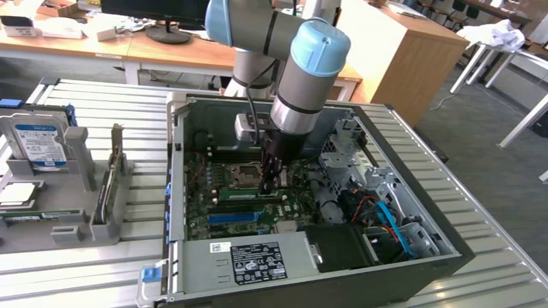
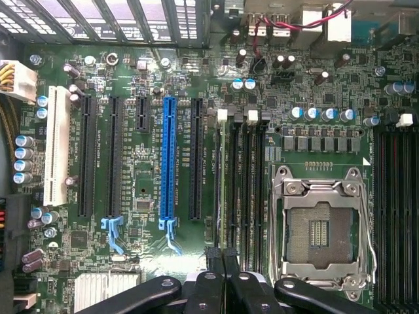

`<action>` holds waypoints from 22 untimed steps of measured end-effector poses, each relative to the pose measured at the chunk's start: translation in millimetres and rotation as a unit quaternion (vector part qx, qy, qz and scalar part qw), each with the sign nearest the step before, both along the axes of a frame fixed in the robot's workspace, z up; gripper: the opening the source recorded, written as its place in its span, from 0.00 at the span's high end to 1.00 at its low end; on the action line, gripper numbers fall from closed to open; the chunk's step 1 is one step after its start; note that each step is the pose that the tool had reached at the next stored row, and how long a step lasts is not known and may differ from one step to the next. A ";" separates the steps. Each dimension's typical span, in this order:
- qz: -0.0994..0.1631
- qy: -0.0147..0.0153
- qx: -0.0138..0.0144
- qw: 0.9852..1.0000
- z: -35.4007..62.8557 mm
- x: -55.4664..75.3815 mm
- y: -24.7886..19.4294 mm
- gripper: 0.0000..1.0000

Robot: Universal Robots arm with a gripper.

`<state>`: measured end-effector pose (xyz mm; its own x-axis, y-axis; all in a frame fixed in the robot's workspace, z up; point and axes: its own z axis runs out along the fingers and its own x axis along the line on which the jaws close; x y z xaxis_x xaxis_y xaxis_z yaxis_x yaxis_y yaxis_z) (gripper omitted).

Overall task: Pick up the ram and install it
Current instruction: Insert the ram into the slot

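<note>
Your gripper [image 2: 222, 261] has its fingers drawn fully together, reaching down inside the open computer case [image 1: 176, 192] over the motherboard [image 2: 144, 190]. You'll find the ram [image 2: 222, 183] standing edge-on in a memory slot, between the blue slot [image 2: 169, 163] and the CPU socket [image 2: 324, 229]. Its near end meets your fingertips, in line with the seam between them. Whether they pinch that end or only press on it, you cannot tell.
</note>
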<state>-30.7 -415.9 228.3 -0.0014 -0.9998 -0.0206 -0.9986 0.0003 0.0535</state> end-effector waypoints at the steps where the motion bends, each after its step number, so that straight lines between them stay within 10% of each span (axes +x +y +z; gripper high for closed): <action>1: 0.000 0.000 0.000 1.000 0.4 0.0 0.0 0.88; 22: 0.001 -0.002 0.000 1.000 4.5 0.1 0.0 0.88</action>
<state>-30.6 -415.9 232.8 0.0006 -0.9998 -0.0206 -0.9988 -0.0016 0.0493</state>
